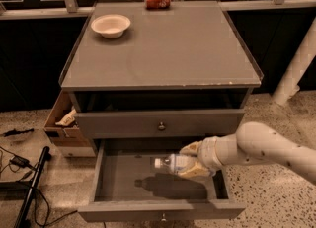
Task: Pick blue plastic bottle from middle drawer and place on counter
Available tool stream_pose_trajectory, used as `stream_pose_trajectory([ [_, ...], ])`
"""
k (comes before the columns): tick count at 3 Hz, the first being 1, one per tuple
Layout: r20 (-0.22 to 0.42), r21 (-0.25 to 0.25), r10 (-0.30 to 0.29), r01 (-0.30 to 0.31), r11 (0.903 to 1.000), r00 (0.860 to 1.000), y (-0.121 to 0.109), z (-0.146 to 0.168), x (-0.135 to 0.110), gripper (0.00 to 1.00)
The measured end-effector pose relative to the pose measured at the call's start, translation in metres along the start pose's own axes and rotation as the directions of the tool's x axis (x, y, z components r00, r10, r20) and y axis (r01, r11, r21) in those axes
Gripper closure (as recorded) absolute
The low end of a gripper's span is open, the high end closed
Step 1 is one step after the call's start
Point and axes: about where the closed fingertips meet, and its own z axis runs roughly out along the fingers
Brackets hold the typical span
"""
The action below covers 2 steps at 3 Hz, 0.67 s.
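Sideways, blue plastic bottle (170, 163) in gripper (191, 161) over grey middle drawer (123, 178)

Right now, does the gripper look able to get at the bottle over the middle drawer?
Probably yes: the gripper is above the open middle drawer, fingers around the bottle, apparently gripping it. Nothing lies in the drawer to block it.

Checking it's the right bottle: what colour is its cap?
White, in the camera view; the gripper holds the blue plastic bottle over the middle drawer.
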Motion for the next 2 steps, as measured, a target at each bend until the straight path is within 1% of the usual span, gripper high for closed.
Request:
stream_pose_trajectory([
  [1,-0.034,0.057,-0.063,0.065,0.9963,0.997,-0.0136,-0.0349,-0.0286,1.00],
  [2,-0.034,0.057,-0.063,0.065,0.9963,0.997,-0.0136,-0.0346,-0.0285,1.00],
])
